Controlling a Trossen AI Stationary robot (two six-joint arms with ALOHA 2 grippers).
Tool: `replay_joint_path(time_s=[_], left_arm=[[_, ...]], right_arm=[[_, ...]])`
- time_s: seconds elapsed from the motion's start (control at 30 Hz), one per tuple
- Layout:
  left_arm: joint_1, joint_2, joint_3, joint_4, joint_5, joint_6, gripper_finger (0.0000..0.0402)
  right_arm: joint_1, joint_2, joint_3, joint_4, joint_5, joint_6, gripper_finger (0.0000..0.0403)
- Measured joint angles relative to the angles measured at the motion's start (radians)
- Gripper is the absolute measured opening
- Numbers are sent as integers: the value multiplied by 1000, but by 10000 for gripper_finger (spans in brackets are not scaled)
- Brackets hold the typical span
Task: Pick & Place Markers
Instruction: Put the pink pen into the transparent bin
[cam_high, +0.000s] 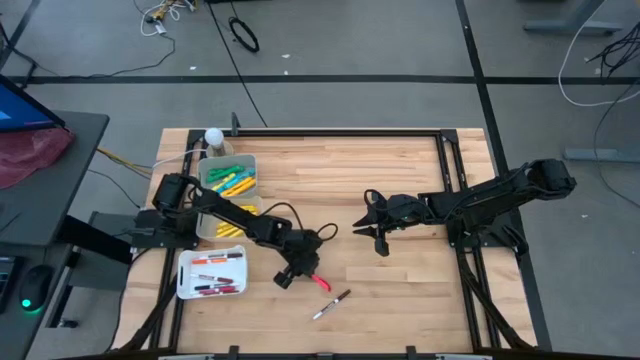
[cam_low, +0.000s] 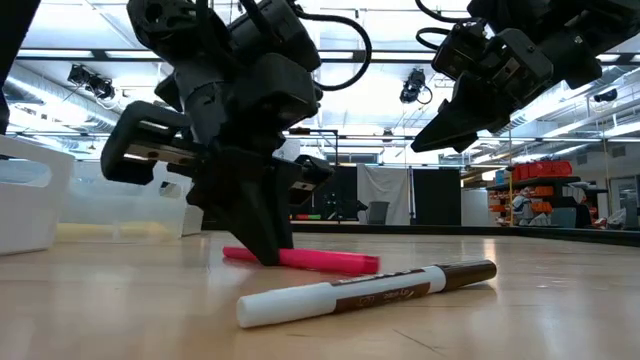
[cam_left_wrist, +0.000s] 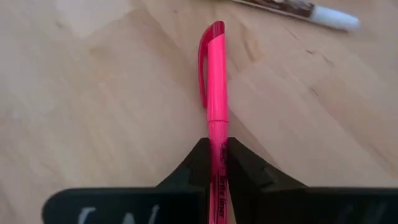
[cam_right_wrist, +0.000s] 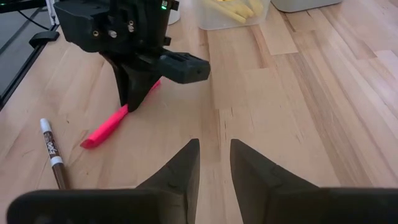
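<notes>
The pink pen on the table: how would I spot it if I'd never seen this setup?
Start at the wooden table and find the left gripper, just right of the white tray. The pink pen lies flat between its shut fingers. Its only loose neighbour is the white pen with a brown band, lying beside it, nearer the front edge.
</notes>
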Motion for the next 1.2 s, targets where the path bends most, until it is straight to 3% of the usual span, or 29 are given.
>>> replay_joint_path(time_s=[0.17,0.37,0.53,0.63,0.93,1.2], left_arm=[[-12,-43,-4,29,-130,-170,31],[-19,-163,-9,-16,-412,-234,31],[-43,-318,-7,-143,-468,-318,31],[-54,-433,-6,-228,-554,-363,31],[-121,-745,-4,-701,-718,-682,37],[-143,-877,-4,-1257,-612,-1100,30]], right_arm=[[0,0,0,-1,0,0,89],[2,0,0,-1,0,0,89],[2,0,0,-1,0,0,89],[2,0,0,-1,0,-1,89],[2,0,0,2,0,-11,89],[2,0,-1,26,0,-30,89]])
